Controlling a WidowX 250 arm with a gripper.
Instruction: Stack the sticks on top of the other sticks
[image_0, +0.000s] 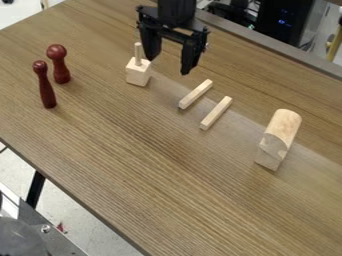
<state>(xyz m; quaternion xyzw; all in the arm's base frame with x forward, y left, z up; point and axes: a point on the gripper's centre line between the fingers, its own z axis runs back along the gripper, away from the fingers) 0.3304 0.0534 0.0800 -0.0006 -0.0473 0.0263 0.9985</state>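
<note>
- My gripper (169, 66) hangs over the table (133, 160), jaws apart
- Near it I see one pale stick (196, 94) and a second stick (216, 113), lying side by side, apart
- Block with upright peg (138, 72), view's left of sticks
- Round-topped block (279, 137), view's right
- Two dark red pins, short (59, 64) and slim (45, 84), far left

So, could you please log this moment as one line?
gripper over table, jaws open | stick and second stick lying apart, unstacked | pegged block upright
</note>
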